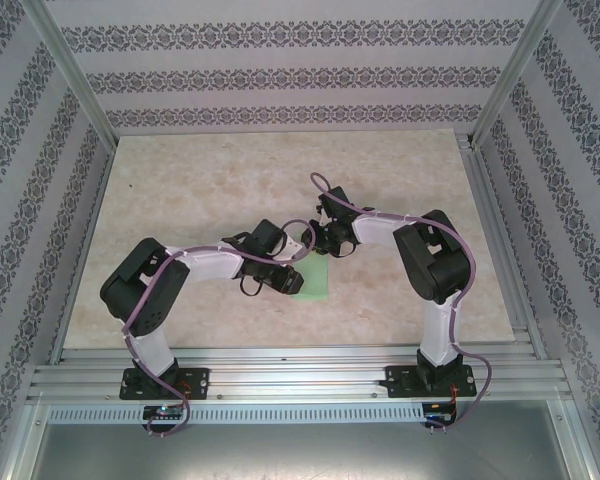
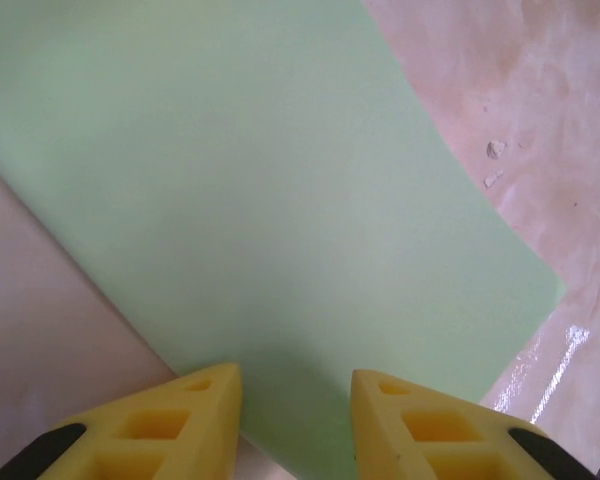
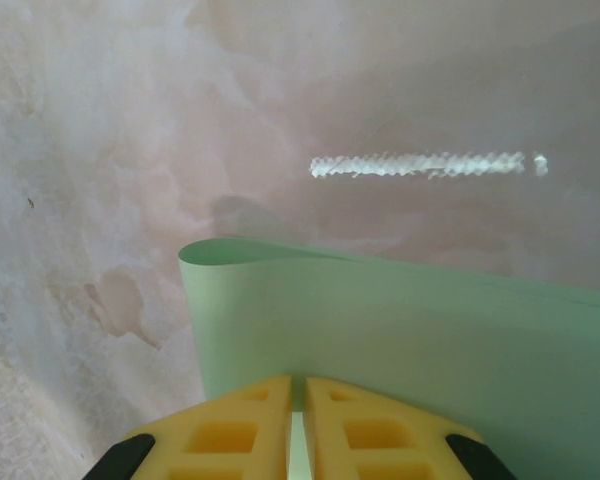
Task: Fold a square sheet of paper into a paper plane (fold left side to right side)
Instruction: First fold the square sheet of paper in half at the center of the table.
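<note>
Right wrist: right fingers (image 3: 280, 400) clamped on lifted, curling edge of square sheet of paper (image 3: 400, 330), at centre of desk (image 1: 180, 180). Left fingers (image 2: 212, 395) apart above sheet. Suggest: carry edge across squarely, left pinning sheet, else crease skews.

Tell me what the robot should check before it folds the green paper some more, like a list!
1. Right gripper pinching the square sheet of paper: ok, its fingers are closed on the paper's edge.
2. Left gripper free of the paper: ok, its fingers stand apart and green paper shows between them.
3. Paper bending over for the fold: ok, the right wrist view shows a rounded curl.
4. Edges lined up with each other: cannot tell, they are hidden in the top view.
5. Crease pressed sharp: not ok, the bend is round, not flat.
</note>
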`<act>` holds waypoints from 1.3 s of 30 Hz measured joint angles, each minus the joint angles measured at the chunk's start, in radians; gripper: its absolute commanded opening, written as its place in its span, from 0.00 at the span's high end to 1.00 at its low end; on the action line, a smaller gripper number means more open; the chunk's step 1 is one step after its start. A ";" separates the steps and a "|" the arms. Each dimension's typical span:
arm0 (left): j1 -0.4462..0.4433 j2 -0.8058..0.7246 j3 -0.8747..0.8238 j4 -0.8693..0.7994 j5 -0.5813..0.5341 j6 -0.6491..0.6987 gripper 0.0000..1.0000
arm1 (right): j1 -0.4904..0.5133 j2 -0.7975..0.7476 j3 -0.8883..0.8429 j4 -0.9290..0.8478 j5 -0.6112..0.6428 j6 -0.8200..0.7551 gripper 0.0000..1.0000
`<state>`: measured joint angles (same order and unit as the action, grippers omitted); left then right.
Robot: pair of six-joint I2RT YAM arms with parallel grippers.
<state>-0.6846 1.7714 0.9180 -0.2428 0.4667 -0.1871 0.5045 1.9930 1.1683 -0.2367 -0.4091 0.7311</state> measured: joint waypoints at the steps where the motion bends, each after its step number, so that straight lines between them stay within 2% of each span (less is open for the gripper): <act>1: -0.004 -0.005 -0.006 0.000 0.000 0.000 0.64 | 0.000 0.000 0.000 0.000 0.000 0.000 0.86; 16: -0.083 -0.045 -0.070 0.041 0.007 -0.009 0.64 | 0.004 0.000 0.002 -0.015 -0.011 0.000 0.86; 31: -0.156 -0.105 -0.156 0.102 0.023 -0.084 0.66 | 0.005 0.000 0.002 -0.018 -0.014 0.000 0.86; 35: -0.152 -0.152 -0.177 0.058 0.046 -0.114 0.66 | 0.005 0.000 0.002 -0.017 -0.015 0.000 0.86; 39: -0.087 -0.233 -0.172 0.055 0.060 -0.171 0.68 | 0.006 0.000 0.002 -0.017 -0.015 0.000 0.86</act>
<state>-0.7719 1.5387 0.7464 -0.1879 0.5266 -0.3576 0.5106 1.9930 1.1698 -0.2539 -0.4244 0.7307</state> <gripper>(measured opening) 0.328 0.138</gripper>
